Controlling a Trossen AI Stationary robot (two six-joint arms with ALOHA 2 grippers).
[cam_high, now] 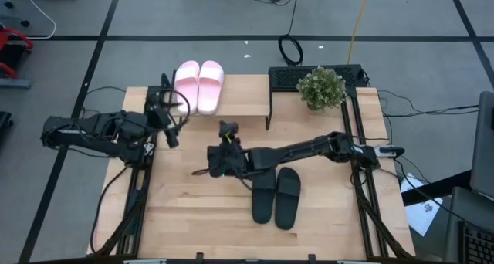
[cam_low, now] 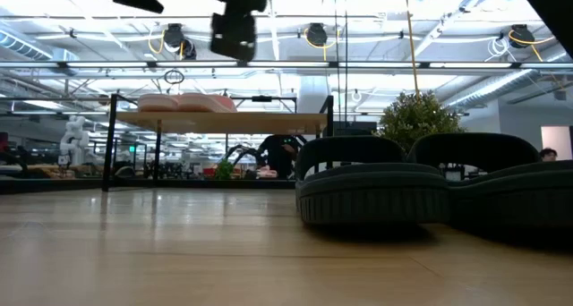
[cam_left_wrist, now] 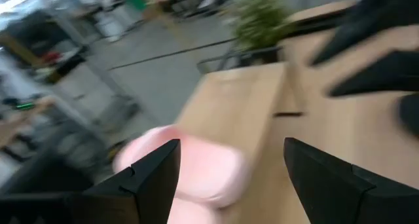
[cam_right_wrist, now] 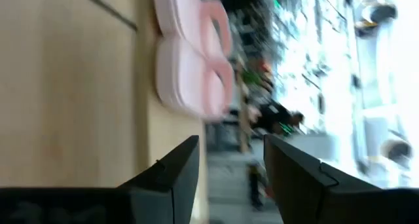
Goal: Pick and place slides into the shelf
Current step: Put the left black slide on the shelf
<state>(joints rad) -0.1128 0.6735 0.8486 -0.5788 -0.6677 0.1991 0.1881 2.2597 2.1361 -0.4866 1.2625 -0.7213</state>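
Left hand (cam_high: 171,116): I have it hanging just inside the bench's left edge, just short of the pink slides; its wrist view shows the fingers (cam_left_wrist: 147,178) spread with nothing between them, as I would expect once a slide is let go.
Pink slides (cam_high: 199,85): both lie side by side on the shelf's top board at its left end, touching each other. I judge this pair done, tucked left so the rest of the board is free.
Shelf (cam_high: 245,100): it runs along the bench's far edge, with bare board right of the pink pair, room enough for the black pair by my reckoning.
Right hand (cam_high: 224,157): I hold it over the middle of the bench, the arm reaching in from the right edge. Its wrist view shows the fingers (cam_right_wrist: 171,178) apart and empty, aimed at the shelf.
Black slides (cam_high: 276,196): still on the bench, side by side, nearer the front edge and just right of that hand. I would take these next.
Plant (cam_high: 321,87): potted, on the bench just in front of the dark stand at the far right corner, so I keep placements left of it.
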